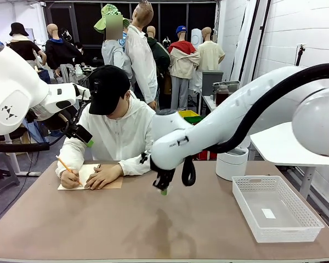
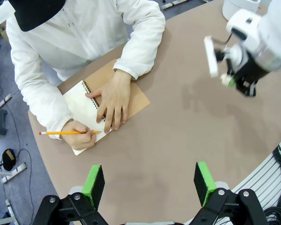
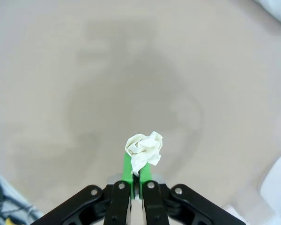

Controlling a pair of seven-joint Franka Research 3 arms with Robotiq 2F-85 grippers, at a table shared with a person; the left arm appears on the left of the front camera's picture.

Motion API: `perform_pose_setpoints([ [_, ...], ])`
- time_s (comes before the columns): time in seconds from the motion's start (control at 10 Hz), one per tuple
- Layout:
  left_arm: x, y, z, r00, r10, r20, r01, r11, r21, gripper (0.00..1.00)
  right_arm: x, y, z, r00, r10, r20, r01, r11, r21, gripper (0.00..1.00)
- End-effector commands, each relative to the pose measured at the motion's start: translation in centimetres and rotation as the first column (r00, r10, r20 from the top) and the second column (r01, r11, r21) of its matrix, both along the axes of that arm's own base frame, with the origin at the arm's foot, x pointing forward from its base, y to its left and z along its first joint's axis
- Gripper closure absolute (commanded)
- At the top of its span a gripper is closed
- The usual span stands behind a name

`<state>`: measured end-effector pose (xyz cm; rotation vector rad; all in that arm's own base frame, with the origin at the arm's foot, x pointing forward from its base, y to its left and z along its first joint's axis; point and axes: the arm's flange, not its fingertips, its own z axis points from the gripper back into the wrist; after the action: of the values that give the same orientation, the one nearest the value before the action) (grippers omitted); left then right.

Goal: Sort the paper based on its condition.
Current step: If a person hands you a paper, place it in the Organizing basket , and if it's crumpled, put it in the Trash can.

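Observation:
A small crumpled wad of white paper (image 3: 144,149) sticks out between the green pads of my right gripper (image 3: 140,176), which is shut on it, well above the bare brown tabletop. In the front view the right gripper (image 1: 164,190) hangs over the middle of the table, pointing down. My left gripper (image 2: 149,183) is open with nothing between its pads, held high over the table's near left side (image 1: 81,133). At the far left a person writes with a pencil (image 2: 68,132) on an open page of a spiral notebook (image 2: 82,101).
A white plastic basket (image 1: 296,227) stands on the right of the table with a small label lying in it. A white round container (image 1: 232,163) stands behind it. The person's hands and the notebook (image 1: 111,184) take up the far left corner.

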<state>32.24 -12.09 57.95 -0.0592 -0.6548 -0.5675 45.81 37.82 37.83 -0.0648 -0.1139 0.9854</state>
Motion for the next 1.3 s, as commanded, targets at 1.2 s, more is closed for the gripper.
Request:
perform_pose_setpoints([
  [1.2,0.1,0.0,-0.1,1.000,0.001,0.001,-0.001,1.000,-0.005,0.00,5.7,-12.7,10.5,0.963,-0.228,0.143,0.249,0.957,-0.151,1.00],
])
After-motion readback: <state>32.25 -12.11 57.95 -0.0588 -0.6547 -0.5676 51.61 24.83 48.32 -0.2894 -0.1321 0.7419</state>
